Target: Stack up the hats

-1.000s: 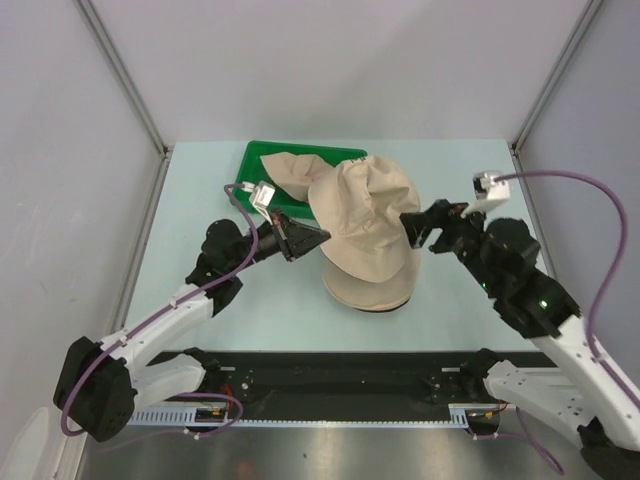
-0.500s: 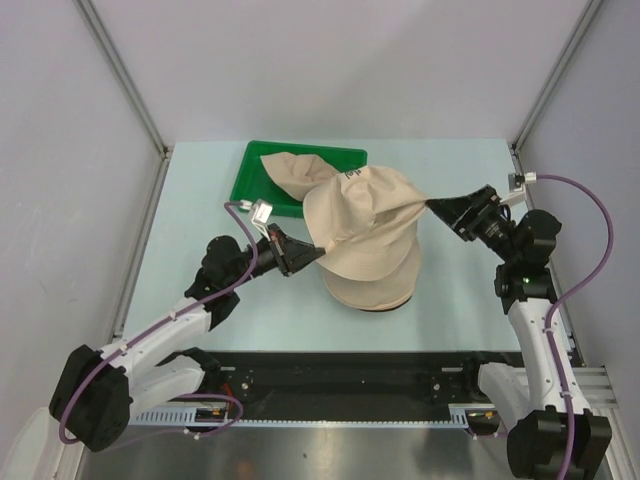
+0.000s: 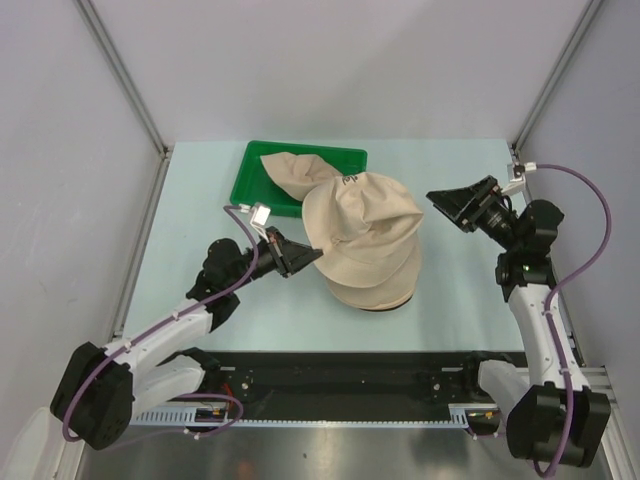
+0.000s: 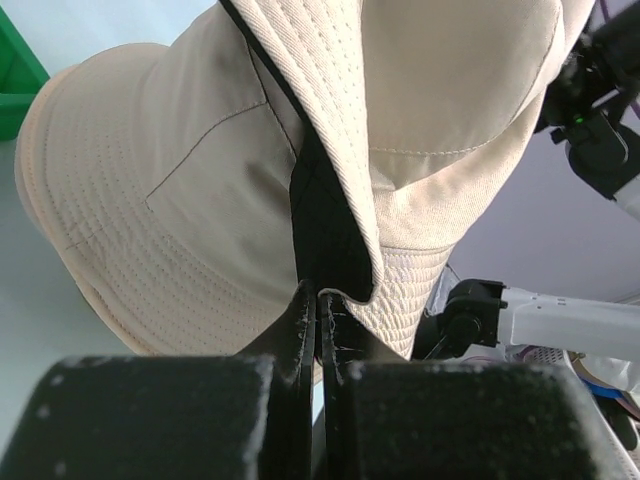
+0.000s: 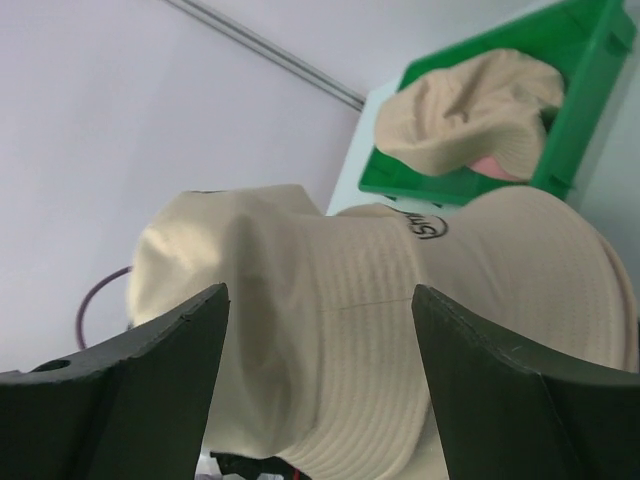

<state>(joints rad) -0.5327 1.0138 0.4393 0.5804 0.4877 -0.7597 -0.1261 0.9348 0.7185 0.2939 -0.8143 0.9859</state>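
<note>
A beige hat (image 3: 362, 222) hangs over a second beige hat (image 3: 375, 285) at the table's middle. My left gripper (image 3: 318, 257) is shut on the upper hat's left brim, whose black inner side (image 4: 325, 225) shows in the left wrist view. My right gripper (image 3: 447, 207) is open and empty, just right of the hats and apart from them. The upper hat also fills the right wrist view (image 5: 400, 330). A third beige hat (image 3: 290, 175) with a pink inner side lies in the green tray (image 3: 252, 170).
The green tray stands at the back of the table, touching the hats' far side. Metal frame posts (image 3: 125, 75) rise at the back corners. A black rail (image 3: 340, 375) runs along the near edge.
My right gripper let go of the upper hat's right brim and drew back to the right. The hat's right side sprang back and sagged. My left gripper keeps its hold.
</note>
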